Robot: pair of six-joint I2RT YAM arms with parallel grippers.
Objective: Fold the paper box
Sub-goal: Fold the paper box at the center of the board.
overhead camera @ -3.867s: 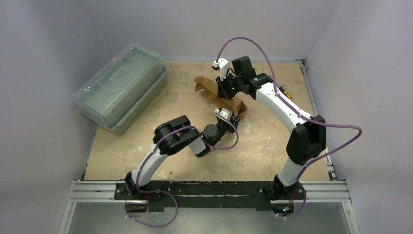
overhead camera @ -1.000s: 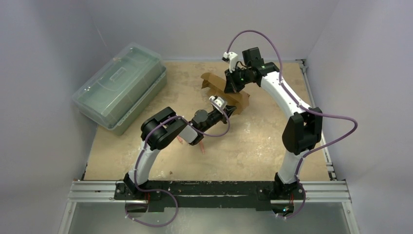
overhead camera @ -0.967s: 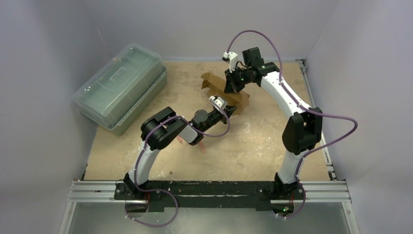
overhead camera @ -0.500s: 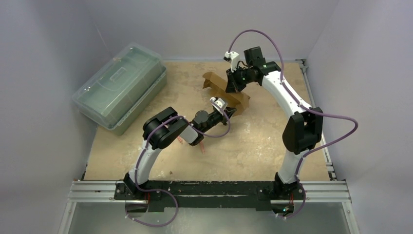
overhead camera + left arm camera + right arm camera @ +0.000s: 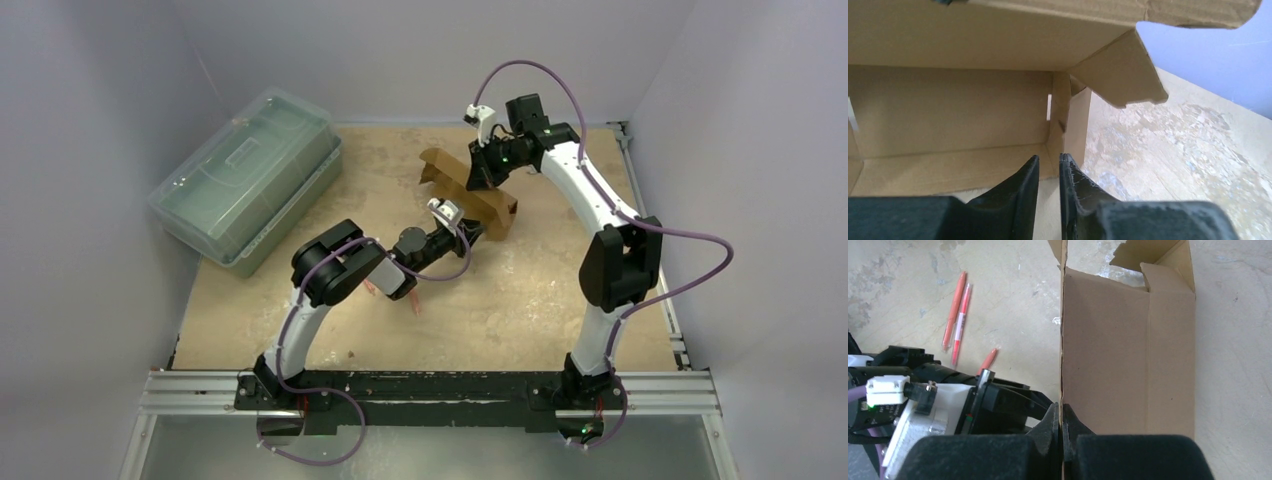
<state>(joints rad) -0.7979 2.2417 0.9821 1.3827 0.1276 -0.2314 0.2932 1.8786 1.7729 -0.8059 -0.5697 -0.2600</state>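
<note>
No legible text, paper box (image 5: 1128, 350) unmarked — pen (image 5: 962, 315) label too small to read

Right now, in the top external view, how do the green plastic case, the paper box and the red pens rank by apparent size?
Largest: green plastic case.
Next: paper box, partly hidden by the right arm.
Smallest: red pens, thin slivers near the left arm; not rankable against each other.

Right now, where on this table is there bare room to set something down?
Widest bare patch: the sandy tabletop between the left arm and right arm, toward the near edge. Also the near-left corner in front of the translucent green plastic case. Crowded: the centre-back around the brown cardboard box, where both arms meet, with orange pens beside the left arm.
</note>
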